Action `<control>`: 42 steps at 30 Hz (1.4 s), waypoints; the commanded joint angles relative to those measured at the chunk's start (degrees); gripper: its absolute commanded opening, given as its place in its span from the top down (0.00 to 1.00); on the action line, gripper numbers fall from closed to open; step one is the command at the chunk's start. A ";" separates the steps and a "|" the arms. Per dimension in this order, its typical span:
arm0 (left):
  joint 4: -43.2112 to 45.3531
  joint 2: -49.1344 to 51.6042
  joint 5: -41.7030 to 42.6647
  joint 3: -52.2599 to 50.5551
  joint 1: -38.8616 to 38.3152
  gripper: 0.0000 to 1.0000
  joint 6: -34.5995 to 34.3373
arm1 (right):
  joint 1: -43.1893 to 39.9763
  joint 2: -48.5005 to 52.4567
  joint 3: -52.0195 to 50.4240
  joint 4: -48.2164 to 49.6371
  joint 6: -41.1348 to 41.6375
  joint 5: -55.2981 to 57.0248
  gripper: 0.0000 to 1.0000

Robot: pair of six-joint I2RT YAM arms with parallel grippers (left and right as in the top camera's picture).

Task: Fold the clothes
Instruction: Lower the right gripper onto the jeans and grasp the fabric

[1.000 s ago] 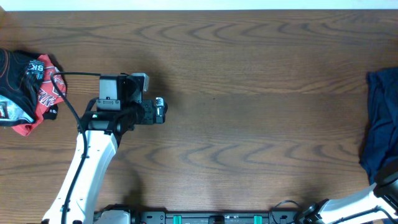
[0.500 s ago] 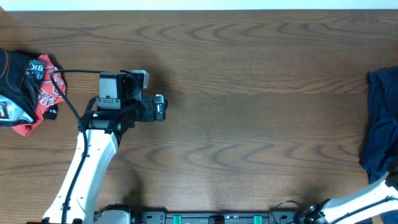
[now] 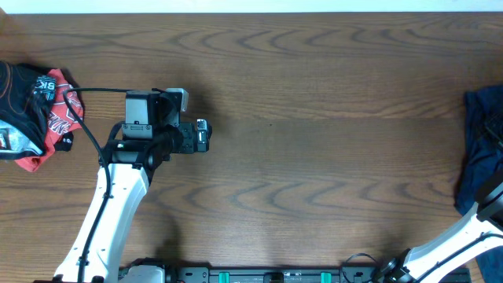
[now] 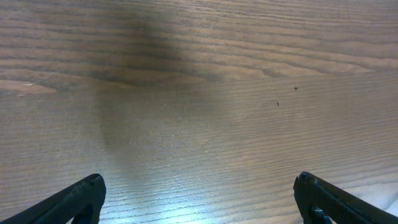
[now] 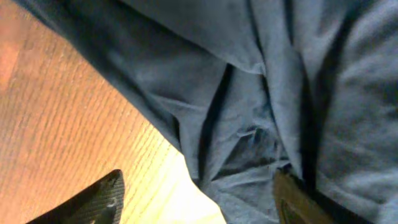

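Right pincer [image 5: 202,199] hangs over the navy clothes [image 3: 479,149] with its jaws wide apart, one fingertip above cloth and the other above bare table [image 3: 314,157]. It grips nothing. Left pincer [image 4: 202,202] is fully spread and empty over the table's left half. To start well, the right one should probably close on a single edge or hem, not a bunched ridge, then drag the cloth toward the table's middle. The clothes lie crumpled at the table's right edge, plain, soft and deeply creased.
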 commanded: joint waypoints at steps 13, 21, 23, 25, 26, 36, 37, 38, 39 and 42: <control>0.07 0.33 0.92 0.52 0.20 0.02 -0.09 | -2.32 -5.44 10.32 -12.04 2.54 6.05 0.29; 0.04 0.33 0.92 0.52 0.20 0.02 -0.09 | -10.54 -5.31 6.62 -13.70 6.10 6.71 0.20; 0.07 0.33 0.92 0.52 0.20 0.02 -0.09 | -13.05 -5.31 5.68 -12.96 5.97 4.79 0.18; 0.22 0.33 0.90 0.52 0.20 0.02 -0.09 | -14.91 -5.31 4.61 -11.98 4.87 2.36 0.18; 0.33 0.33 0.92 0.52 0.20 0.02 -0.09 | -15.50 -5.31 3.93 -11.41 4.57 1.66 0.19; 1.09 0.33 0.90 0.52 0.20 0.02 -0.09 | -13.38 -5.29 -6.14 -1.75 2.78 -1.77 0.30; 1.09 0.33 0.90 0.52 0.20 0.02 -0.09 | -12.87 -5.29 -6.71 -1.20 2.80 -1.75 0.42; 1.09 0.33 0.90 0.52 0.20 0.02 -0.09 | -12.44 -5.29 -7.08 -0.92 2.80 -1.77 0.57; 1.09 0.33 0.90 0.52 0.20 0.02 -0.09 | -12.09 -5.29 -7.26 -0.66 2.82 -1.79 0.75; 1.07 0.33 0.90 0.52 0.20 0.02 -0.09 | -11.02 -5.31 -7.19 -0.07 2.82 -1.86 0.99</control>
